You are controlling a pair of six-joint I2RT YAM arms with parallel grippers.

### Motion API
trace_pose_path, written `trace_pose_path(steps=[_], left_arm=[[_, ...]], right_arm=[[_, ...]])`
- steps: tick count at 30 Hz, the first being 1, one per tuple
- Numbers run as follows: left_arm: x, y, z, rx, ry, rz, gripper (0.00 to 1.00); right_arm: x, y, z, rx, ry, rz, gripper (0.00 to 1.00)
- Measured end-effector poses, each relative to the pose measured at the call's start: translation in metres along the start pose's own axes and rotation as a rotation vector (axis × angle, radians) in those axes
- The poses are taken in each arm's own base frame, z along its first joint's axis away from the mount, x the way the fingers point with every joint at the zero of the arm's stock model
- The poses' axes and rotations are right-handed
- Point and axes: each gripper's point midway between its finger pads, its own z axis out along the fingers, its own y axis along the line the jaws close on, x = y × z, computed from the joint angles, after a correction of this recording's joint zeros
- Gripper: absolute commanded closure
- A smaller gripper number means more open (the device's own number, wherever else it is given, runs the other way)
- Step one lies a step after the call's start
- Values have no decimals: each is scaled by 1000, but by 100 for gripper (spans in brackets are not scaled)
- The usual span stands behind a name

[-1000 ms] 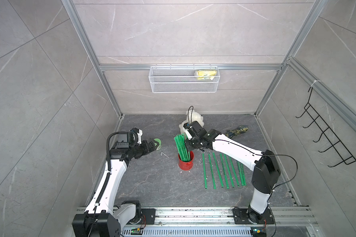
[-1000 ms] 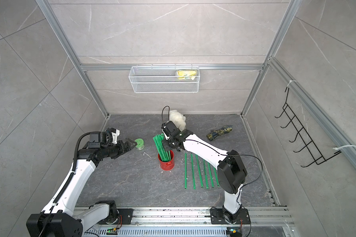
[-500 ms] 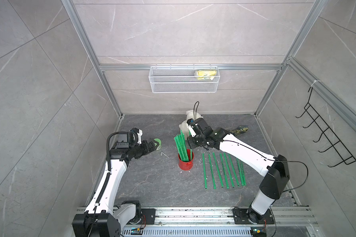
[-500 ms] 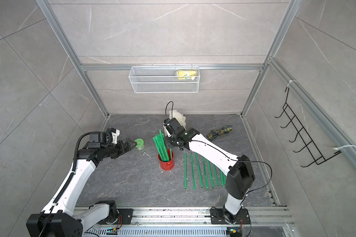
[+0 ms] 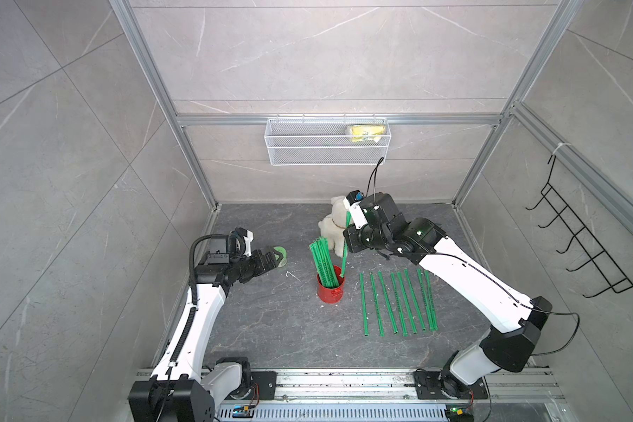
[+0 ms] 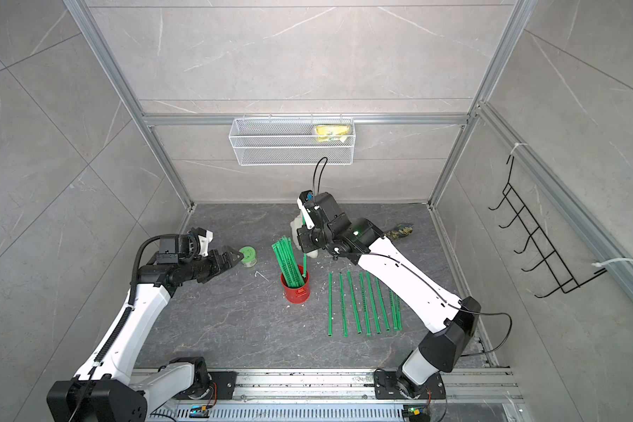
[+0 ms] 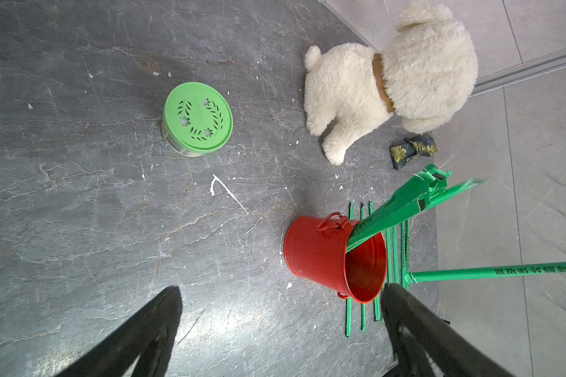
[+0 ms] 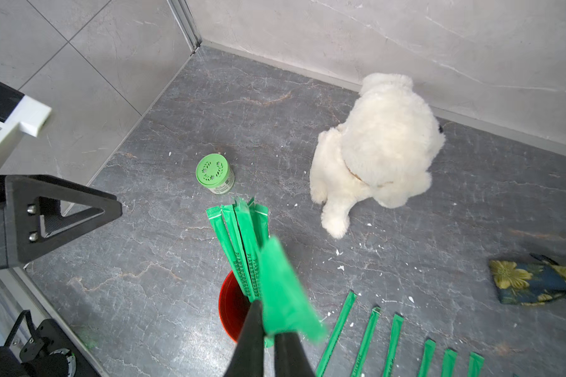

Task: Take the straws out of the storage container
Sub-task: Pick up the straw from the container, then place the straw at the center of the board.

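The red storage container [image 5: 330, 290] stands mid-floor with a bunch of green straws [image 5: 321, 261] leaning out of it to the left. My right gripper [image 8: 268, 328] is above the container and shut on one straw [image 5: 344, 260]. That straw hangs nearly upright, its lower end by the container's right rim [image 7: 366, 290]. Several more straws [image 5: 399, 303] lie side by side on the floor to the right of the container. My left gripper [image 5: 278, 257] hovers left of the container, open, nothing between its fingers [image 7: 164, 313].
A small green-lidded jar [image 5: 282, 253] sits just past my left gripper's tips. A white plush dog [image 5: 335, 226] stands behind the container and a floral pouch [image 6: 399, 231] further right. A wire basket [image 5: 326, 146] hangs on the back wall, a black hook rack [image 5: 578, 248] on the right wall.
My right arm has risen and drawn back to the right, pulling one straw up out of the bunch. The left arm has stayed still.
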Motion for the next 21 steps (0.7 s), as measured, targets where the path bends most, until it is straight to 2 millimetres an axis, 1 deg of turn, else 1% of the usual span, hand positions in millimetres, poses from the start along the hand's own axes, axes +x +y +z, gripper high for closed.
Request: trace_pose_path(steps=[2, 5, 7, 11, 14, 16, 19, 21], left_arm=[[0, 0, 0, 0, 0, 0, 0], [0, 0, 0, 0, 0, 0, 0], [0, 0, 0, 0, 0, 0, 0], [0, 0, 0, 0, 0, 0, 0], [0, 0, 0, 0, 0, 0, 0], [0, 0, 0, 0, 0, 0, 0], [0, 0, 0, 0, 0, 0, 0], [0, 0, 0, 0, 0, 0, 0]], right_arm=[[5, -1, 3, 3, 12, -1, 90], [19, -4, 11, 13, 50, -4, 90], [25, -5, 14, 18, 68, -5, 90], [22, -6, 9, 25, 81, -9, 90], [9, -6, 0, 43, 88, -16, 90], [4, -7, -4, 59, 103, -18, 90], [10, -11, -8, 85, 170, -24, 90], [20, -15, -7, 105, 232, -25, 90]])
